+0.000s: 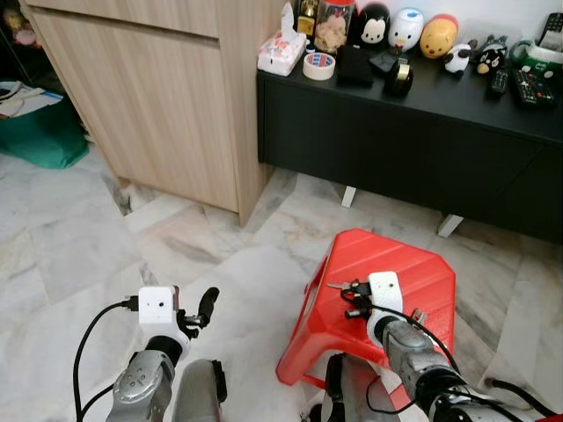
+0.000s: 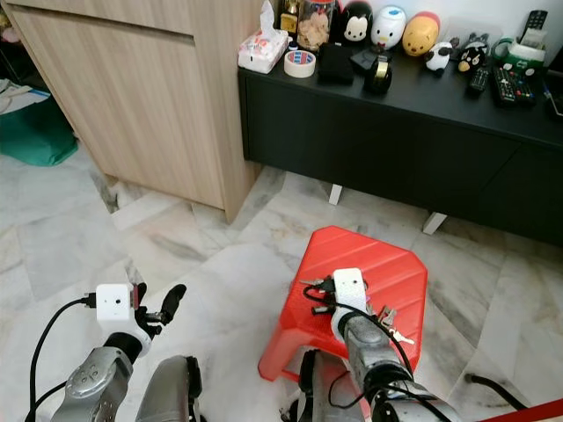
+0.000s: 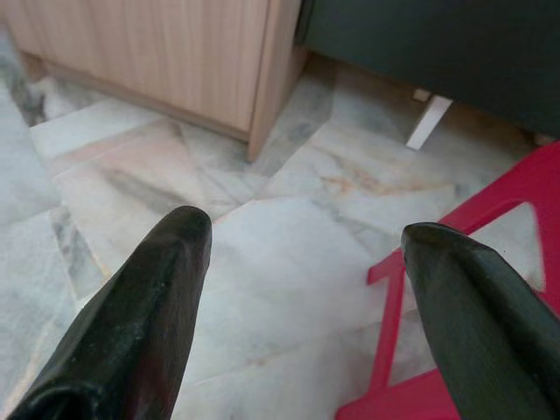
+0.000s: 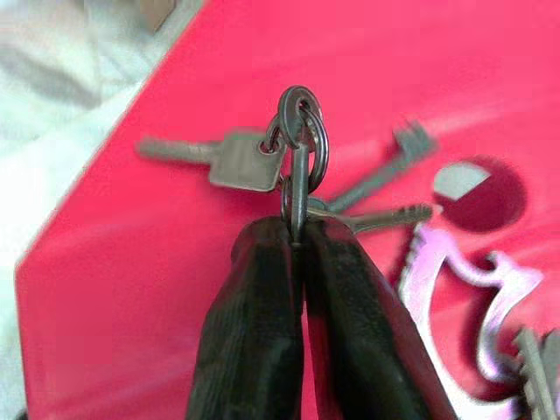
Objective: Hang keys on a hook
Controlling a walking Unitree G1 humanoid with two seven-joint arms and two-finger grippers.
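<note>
Right pincer [image 4: 299,241] clamped on key ring [image 4: 302,131] over red stool [image 1: 400,264], keys [image 4: 232,159] dangling, left pincer [image 3: 302,241] apart above marble floor [image 1: 79,237]

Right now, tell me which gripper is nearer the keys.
Right. The right gripper is shut on the keys over the red stool; the left gripper hangs open over the floor, apart.

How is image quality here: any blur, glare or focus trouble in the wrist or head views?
Right wrist view: key ring sharp above the shut right gripper, red stool a little soft behind. Left wrist view: left gripper open, fingers dark, floor evenly lit. Eye views: sharp, soft daylight, mild sheen on the marble, no motion blur.
</note>
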